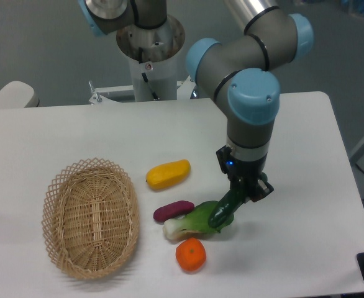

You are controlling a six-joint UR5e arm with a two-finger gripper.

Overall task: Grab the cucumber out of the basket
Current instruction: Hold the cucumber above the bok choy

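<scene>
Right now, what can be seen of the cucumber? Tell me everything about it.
The cucumber is slim, dark green and glossy, with a rounded lower end. It is not in the basket, which lies empty at the left. It hangs tilted, upper end clamped in the gripper, lower end down-left over the leafy end of the bok choy. Whether it touches the bok choy or the table cannot be told. Its upper part is hidden by the fingers.

Lighting's pretty even and bright, looks like it comes from overhead. The white table (294,136) is nearly washed out, with only soft, faint shadows under the basket (90,217) and the arm (250,99). Whole frame's a bit soft and grainy, and the background goes dim and bluish.
</scene>
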